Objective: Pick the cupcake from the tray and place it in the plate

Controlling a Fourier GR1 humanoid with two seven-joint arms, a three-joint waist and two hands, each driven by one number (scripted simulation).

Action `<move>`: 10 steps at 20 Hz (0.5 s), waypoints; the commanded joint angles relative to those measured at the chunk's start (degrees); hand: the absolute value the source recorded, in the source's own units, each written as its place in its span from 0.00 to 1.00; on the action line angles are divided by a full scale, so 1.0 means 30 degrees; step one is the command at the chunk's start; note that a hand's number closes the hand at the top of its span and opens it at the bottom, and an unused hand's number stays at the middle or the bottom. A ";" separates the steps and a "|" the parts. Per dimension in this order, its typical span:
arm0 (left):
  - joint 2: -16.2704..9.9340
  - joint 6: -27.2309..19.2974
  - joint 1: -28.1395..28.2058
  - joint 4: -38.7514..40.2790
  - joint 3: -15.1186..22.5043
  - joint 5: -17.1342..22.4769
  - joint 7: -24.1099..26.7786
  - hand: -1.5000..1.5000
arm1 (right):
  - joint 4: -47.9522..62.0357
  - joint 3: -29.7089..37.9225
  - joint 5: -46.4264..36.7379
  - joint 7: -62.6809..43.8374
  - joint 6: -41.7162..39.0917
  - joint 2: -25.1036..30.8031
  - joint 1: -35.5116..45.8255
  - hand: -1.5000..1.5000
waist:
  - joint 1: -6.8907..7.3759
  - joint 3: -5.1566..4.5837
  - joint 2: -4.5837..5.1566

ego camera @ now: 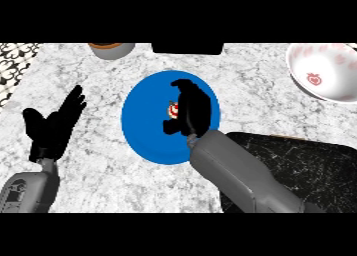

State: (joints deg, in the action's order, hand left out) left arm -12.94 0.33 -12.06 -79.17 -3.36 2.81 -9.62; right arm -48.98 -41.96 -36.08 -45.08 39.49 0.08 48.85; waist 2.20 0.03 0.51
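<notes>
Grey right forearm (240, 172), rising from the lower edge across a black marbled tray (314, 170); right hand (190, 107) above the blue plate (148, 135), fingers curled round the cupcake (173, 108), which sits over the plate's middle; only a small red, white and orange part of it shows beside the palm. Desk (100, 75): white-grey marble; patterned black-and-white tiling left of the plate, beyond the desk's edge. Left hand (55, 125): left of the plate, fingers straight and released, resting upward. Bare marble between plate and left hand. White bowl (328, 75) with red motifs: upper right of the plate. Brown-rimmed pot (111, 49) and a dark block (187, 48): beyond the plate, at the far edge.
</notes>
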 commanded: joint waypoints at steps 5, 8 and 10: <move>-0.0059 -0.0013 0.0280 -0.0590 -0.0098 0.0020 -0.0290 0.50 | -0.3119 -0.0159 0.1305 0.4407 0.4381 -0.0024 0.0285 0.00 | -0.0108 0.0030 -0.0123; 0.0022 0.0160 -0.0033 -0.0343 -0.0036 0.0053 -0.0334 0.50 | -0.4333 -0.0533 0.2784 0.4870 0.5344 -0.0024 0.0218 0.00 | -0.0149 0.0007 -0.0096; -0.0347 0.0466 0.0532 0.0553 -0.0466 0.0017 0.0819 0.50 | -0.5206 0.0056 0.3641 0.4667 0.5608 -0.0024 -0.0002 0.00 | -0.0332 -0.0006 -0.0102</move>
State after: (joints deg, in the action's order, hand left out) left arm -12.40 0.08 -11.21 -79.28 -3.34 2.27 -9.00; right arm -59.36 -42.38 -29.13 -31.78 51.52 0.16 49.79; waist 1.78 0.05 0.30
